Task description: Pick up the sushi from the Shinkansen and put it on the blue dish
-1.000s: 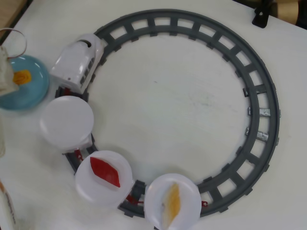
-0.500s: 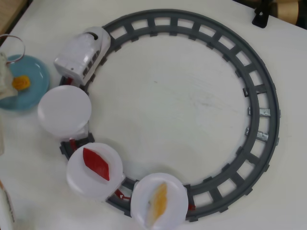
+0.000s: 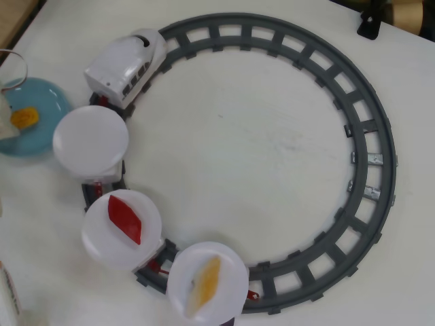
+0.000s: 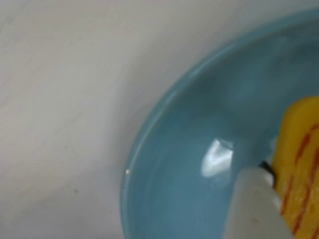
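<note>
1. Where the overhead view looks straight down, a white desk (image 3: 258,156) fills nearly the whole picture; a strip of brown shows past its top-left corner, and a black clamp-like part (image 3: 370,20) with something tan beside it sits at the top-right corner.
2. One grey toy track (image 3: 353,129) forms a single ring that covers most of the desk.
3. One Shinkansen (image 3: 126,64) stands on the track's upper-left curve, nose toward the top edge, with three white dishes trailing down the left side of the ring.
4. Of those three dishes, the first white dish (image 3: 90,140) is bare, the second white dish (image 3: 122,229) carries one red diamond piece (image 3: 124,219), and the third white dish (image 3: 207,280), near the bottom edge, carries one pale yellow wedge (image 3: 205,284).
5. One blue dish (image 3: 42,112) lies at the desk's left edge, just beside the train and off the track.
6. One sushi (image 3: 24,118) rests inside the blue dish, toward its left side; in the wrist view the sushi (image 4: 301,164) shows yellow with orange ridges over the dish's blue floor (image 4: 189,164).
7. Only a white finger (image 4: 256,209) of the gripper shows in the wrist view, touching or just beside the sushi; whether the jaws are parted or closed, I cannot tell.
</note>
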`<action>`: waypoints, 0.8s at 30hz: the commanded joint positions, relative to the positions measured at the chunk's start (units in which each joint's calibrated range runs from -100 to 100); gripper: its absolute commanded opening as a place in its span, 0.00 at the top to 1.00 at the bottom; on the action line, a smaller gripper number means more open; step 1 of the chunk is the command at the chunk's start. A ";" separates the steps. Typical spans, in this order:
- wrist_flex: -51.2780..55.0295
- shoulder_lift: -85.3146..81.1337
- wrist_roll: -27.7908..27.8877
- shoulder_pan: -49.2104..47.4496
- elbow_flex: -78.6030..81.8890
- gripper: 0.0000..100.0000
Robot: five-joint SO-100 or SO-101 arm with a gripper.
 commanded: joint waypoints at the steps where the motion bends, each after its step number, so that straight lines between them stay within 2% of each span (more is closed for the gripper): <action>1: 0.63 -1.94 -0.18 0.39 -3.50 0.80; 7: 3.86 -4.51 -0.02 1.63 -8.37 0.80; 15: 3.86 -16.04 -0.28 3.12 1.91 0.80; 19: 3.86 -26.08 -0.44 3.12 11.47 0.80; 24: 3.86 -41.17 -1.17 4.36 31.67 0.80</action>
